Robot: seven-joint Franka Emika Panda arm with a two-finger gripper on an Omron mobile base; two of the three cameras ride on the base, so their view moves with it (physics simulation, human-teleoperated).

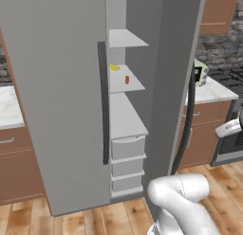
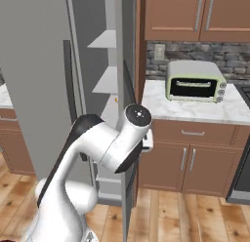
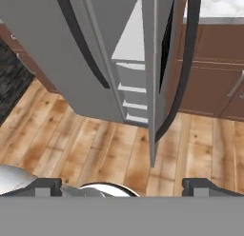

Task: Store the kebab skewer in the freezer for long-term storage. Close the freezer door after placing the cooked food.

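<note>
Gripper [image 3: 122, 185] spread wide and holding nothing, before the open freezer [image 1: 57, 101].

Hand view: two dark fingertips [image 3: 45, 186] sit far apart above wooden floor [image 3: 71, 140], facing the door's edge. Left base view: the kebab skewer [image 1: 126, 79] rests on a middle shelf [image 1: 126, 82], too small to make out. Right base view: a toaster oven [image 2: 195, 81] stands on the marble counter [image 2: 195, 109]; the arm hides the lower shelves.

Your arm [image 2: 105, 148] is built of glossy white rounded shells, thick and tube-like, joined by dark charcoal bands; one black section runs along the back of the link nearest you. A round white joint cap [image 2: 138, 115] carries a small dark disc with a pale mark at its centre, and a bulbous white elbow housing [image 1: 182, 196] shows faint dotted marks on its surface. Your gripper [image 3: 124, 185] ends in two small dark grey, blocky fingertips [image 3: 45, 185].
</note>
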